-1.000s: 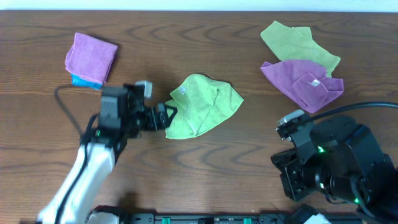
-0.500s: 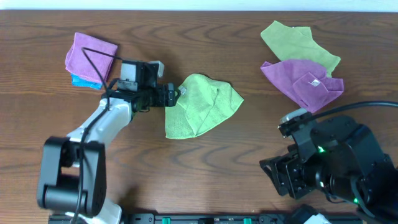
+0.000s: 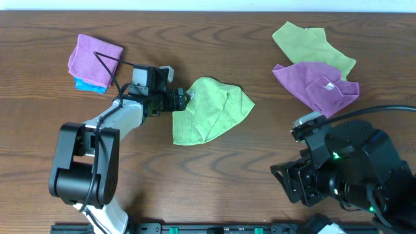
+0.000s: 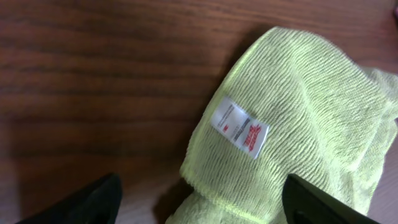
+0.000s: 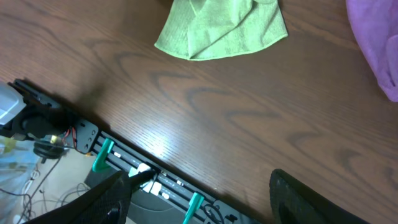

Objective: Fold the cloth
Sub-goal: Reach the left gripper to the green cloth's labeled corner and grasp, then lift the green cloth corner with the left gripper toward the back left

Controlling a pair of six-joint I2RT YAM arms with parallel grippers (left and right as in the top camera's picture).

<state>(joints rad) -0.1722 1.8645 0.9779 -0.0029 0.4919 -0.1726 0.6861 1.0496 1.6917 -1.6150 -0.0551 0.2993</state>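
1. Far left, near the table's [image 3: 227, 175] back edge, a folded purple cloth [image 3: 96, 57] sits on a blue one [image 3: 86, 84], well apart from everything else.
2. The left gripper [image 3: 182, 99] reaches in low from the left with its jaws spread wide. In the wrist view its fingers [image 4: 93, 200] stand either side of the cloth's left edge. I cannot tell whether they touch it.
3. The cloth [image 3: 214, 112] lies rumpled, near the table's centre. Its back edge is rounded and its front-left corner runs to a point. The white tag [image 4: 240, 127] faces up at the left edge, just beside the gripper.
4. Bare wood stretches in front of the cloth, and to its right as far as the far pile.
5. Back right lies a second green cloth [image 3: 312, 42]. A tagged purple cloth [image 3: 315, 88] overlaps its front edge.
6. The right gripper [image 3: 286, 185] hangs front right, near the table's front edge, with its fingers [image 5: 115, 196] parted and gripping no cloth.
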